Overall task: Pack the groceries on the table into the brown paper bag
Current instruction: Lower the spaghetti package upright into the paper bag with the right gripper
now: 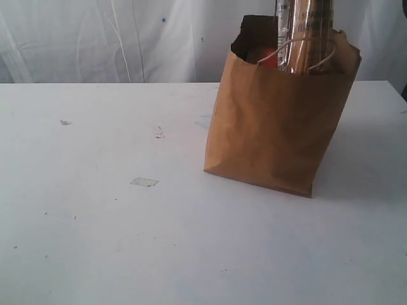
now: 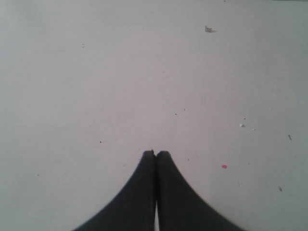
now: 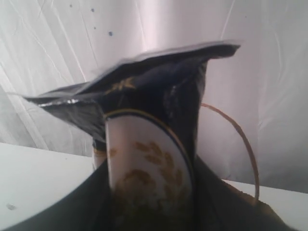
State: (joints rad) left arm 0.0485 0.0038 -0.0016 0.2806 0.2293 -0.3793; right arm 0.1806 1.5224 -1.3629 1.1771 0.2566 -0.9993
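The brown paper bag (image 1: 273, 127) stands upright on the white table (image 1: 95, 222), right of centre. The long spaghetti pack (image 1: 304, 32) rises out of its open mouth and runs past the top of the exterior view. Something orange (image 1: 262, 54) shows just inside the bag; the other groceries are hidden. In the right wrist view the pack's dark blue end with a white wheat label (image 3: 144, 159) sits between my dark fingers, so my right gripper (image 3: 149, 192) is part shut around it, beside a cord handle (image 3: 240, 139). My left gripper (image 2: 156, 153) is shut and holds nothing above bare tabletop (image 2: 120, 72). Neither gripper shows in the exterior view.
A creased white curtain (image 1: 95, 38) hangs behind the table. A small clear tape scrap (image 1: 144, 182) and a few specks (image 1: 65, 122) lie on the left half of the tabletop. A tiny pink dot (image 2: 224, 166) marks the surface near my left gripper.
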